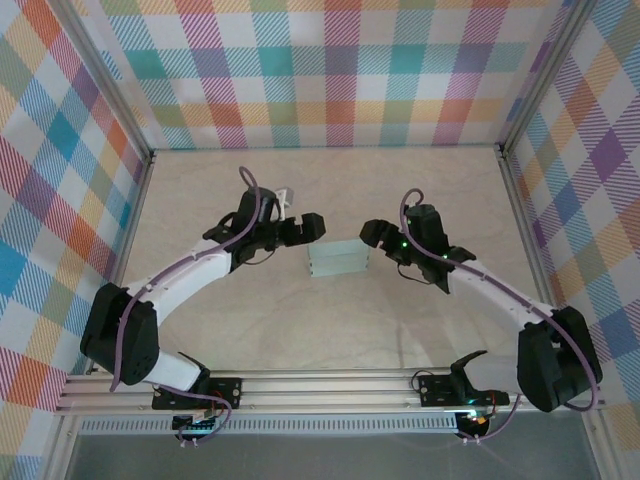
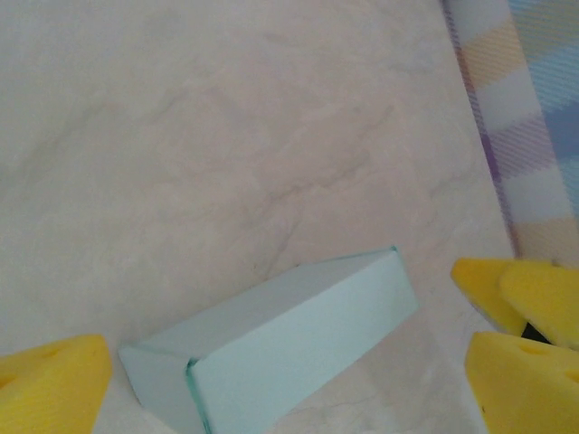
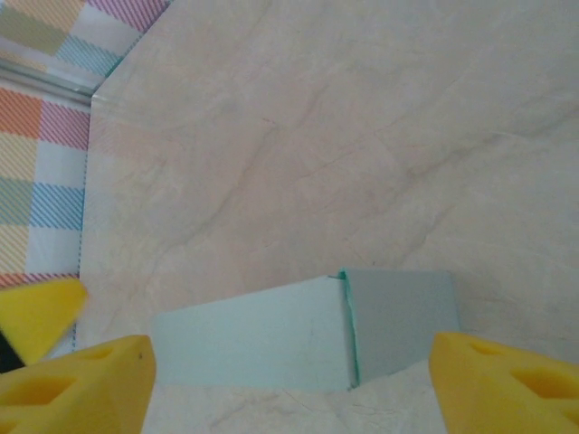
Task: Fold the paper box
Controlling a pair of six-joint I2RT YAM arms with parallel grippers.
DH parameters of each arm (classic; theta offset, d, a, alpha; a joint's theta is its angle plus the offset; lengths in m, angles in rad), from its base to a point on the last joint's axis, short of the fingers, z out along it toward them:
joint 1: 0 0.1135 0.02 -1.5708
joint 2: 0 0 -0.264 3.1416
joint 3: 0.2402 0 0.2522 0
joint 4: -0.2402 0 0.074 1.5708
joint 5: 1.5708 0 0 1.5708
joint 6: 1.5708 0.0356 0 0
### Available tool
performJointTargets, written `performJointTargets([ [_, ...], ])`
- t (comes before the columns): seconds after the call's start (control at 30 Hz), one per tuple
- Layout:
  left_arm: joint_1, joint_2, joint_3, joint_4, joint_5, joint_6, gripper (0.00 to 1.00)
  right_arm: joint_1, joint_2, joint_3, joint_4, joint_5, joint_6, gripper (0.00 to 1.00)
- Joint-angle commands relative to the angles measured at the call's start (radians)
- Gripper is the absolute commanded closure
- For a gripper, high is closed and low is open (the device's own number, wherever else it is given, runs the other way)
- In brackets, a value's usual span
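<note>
Pale, marble-veined worktop (image 1: 420,190), matt and smooth, enclosed on three sides by plaid-printed walls (image 1: 330,70). The left tool (image 1: 308,229) stands with its jaws spread wide; in its wrist view the yellow, wedge-shaped pads (image 2: 520,307) sit to either side of the paper box (image 2: 280,348) and grip nothing. The right tool (image 1: 372,234) is likewise open, its yellow pads (image 3: 77,389) flanking the box without pressing it. The box lies flat at the middle of the worktop, between the two tools and just nearer the arm bases. It is a closed rectangular form in pale mint card with crisp edges, and a darker green line shows along one corner seam. Judged from its thin walls, it is very light, hollow and easily dented, and it probably slides readily on the smooth worktop. A light hold across the two long side faces, close to the stiffer corners, looks safest. Pressure on the broad top panel or the end flaps would likely buckle the card or spring a tab.
</note>
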Motion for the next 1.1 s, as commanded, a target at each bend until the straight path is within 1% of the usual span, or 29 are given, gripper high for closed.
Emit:
performJointTargets([
  [0.0, -0.033, 0.026, 0.098, -0.097, 0.05, 0.439, 0.0, -0.01, -0.056, -0.002, -0.066, 0.06, -0.044, 0.16],
  [0.03, -0.046, 0.041, 0.127, -0.12, 0.035, 0.543, 0.0, -0.018, -0.075, -0.014, -0.073, 0.069, -0.04, 0.14],
  [0.07, -0.057, 0.059, 0.158, -0.178, 0.024, 0.609, 0.0, -0.025, -0.093, -0.028, -0.075, 0.077, -0.037, 0.12],
  [0.1, -0.07, 0.087, 0.2, -0.227, 0.031, 0.702, 0.0, -0.032, -0.114, -0.048, -0.074, 0.088, -0.036, 0.11],
  [0.2, -0.109, 0.187, 0.323, -0.339, 0.052, 0.893, 0.0, -0.053, -0.188, -0.097, -0.093, 0.115, -0.037, 0.09],
  [0.27, -0.132, 0.26, 0.395, -0.387, 0.057, 0.987, 0.03, -0.066, -0.233, -0.121, -0.12, 0.136, -0.04, 0.09],
  [0.33, -0.145, 0.336, 0.47, -0.432, 0.066, 1.05, 0.03, -0.076, -0.275, -0.141, -0.157, 0.163, -0.042, 0.09],
  [0.43, -0.151, 0.459, 0.618, -0.564, 0.1, 1.138, 0.08, -0.09, -0.344, -0.176, -0.205, 0.195, -0.046, 0.09],
  [0.5, -0.157, 0.54, 0.717, -0.65, 0.106, 1.183, 0.1, -0.102, -0.389, -0.2, -0.223, 0.198, -0.051, 0.1],
  [0.57, -0.165, 0.6, 0.781, -0.709, 0.103, 1.217, 0.15, -0.111, -0.414, -0.219, -0.235, 0.198, -0.052, 0.1],
  [0.67, -0.18, 0.656, 0.825, -0.763, 0.077, 1.254, 0.22, -0.122, -0.436, -0.232, -0.244, 0.193, -0.056, 0.1],
  [0.73, -0.188, 0.671, 0.831, -0.77, 0.056, 1.264, 0.32, -0.126, -0.435, -0.234, -0.242, 0.192, -0.058, 0.1],
  [0.8, -0.197, 0.674, 0.83, -0.767, 0.034, 1.27, 0.45, -0.129, -0.424, -0.234, -0.235, 0.184, -0.059, 0.1],
  [0.83, -0.2, 0.672, 0.828, -0.763, 0.025, 1.273, 0.48, -0.129, -0.417, -0.233, -0.234, 0.178, -0.058, 0.1],
  [0.9, -0.208, 0.666, 0.822, -0.753, 0.006, 1.277, 0.52, -0.131, -0.401, -0.227, -0.23, 0.164, -0.058, 0.11],
  [0.97, -0.212, 0.66, 0.817, -0.75, -0.01, 1.283, 0.55, -0.131, -0.39, -0.226, -0.224, 0.153, -0.058, 0.11],
  [1.07, -0.22, 0.653, 0.805, -0.746, -0.019, 1.284, 0.55, -0.131, -0.384, -0.226, -0.215, 0.147, -0.057, 0.11],
])
